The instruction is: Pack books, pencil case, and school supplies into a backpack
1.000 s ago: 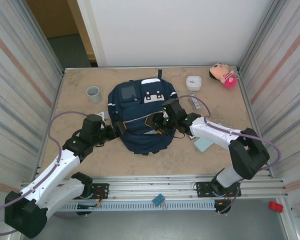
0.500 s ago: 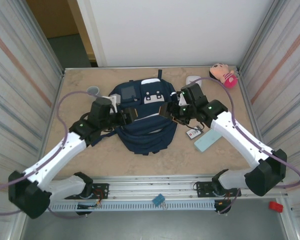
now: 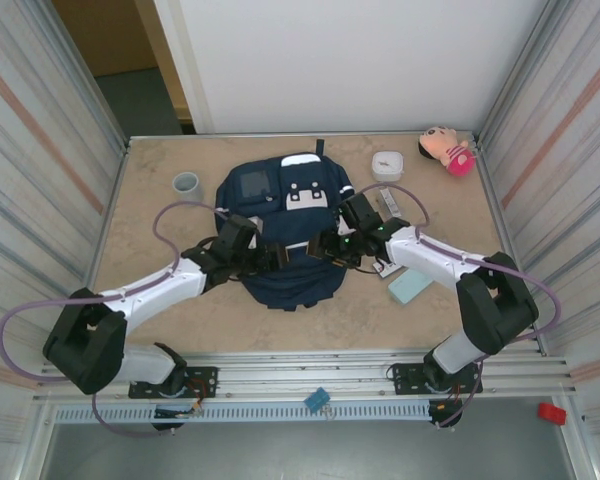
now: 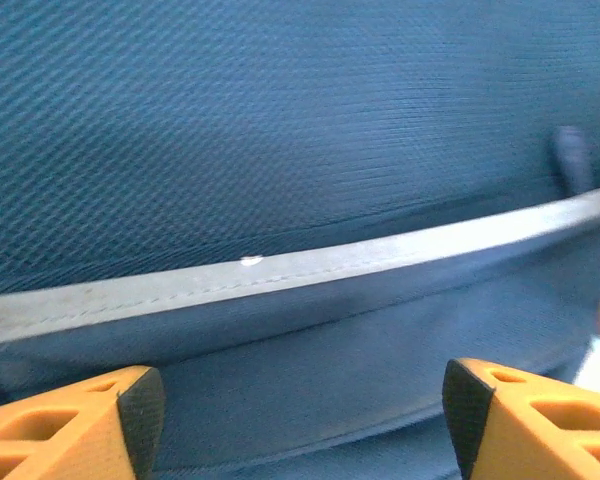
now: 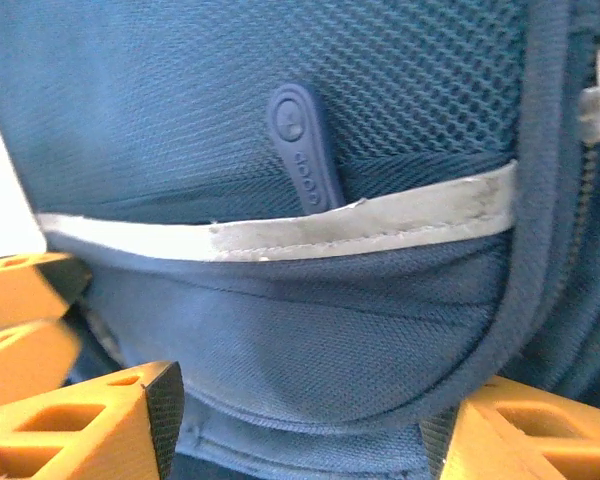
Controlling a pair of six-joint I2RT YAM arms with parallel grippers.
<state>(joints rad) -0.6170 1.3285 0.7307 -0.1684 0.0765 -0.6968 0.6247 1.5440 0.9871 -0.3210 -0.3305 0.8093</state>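
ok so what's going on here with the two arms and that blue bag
Both arms are reaching in over the navy backpack in the middle of the table. The left gripper and right gripper sit at its white-trimmed front pocket from opposite sides, jaws open, nothing held. The teal pencil case lies on the table right of the bag, not yet packed.

No legible text; embossed marks on zip pull (image 5: 305, 150) of backpack (image 5: 280, 330) (too blurred to read)
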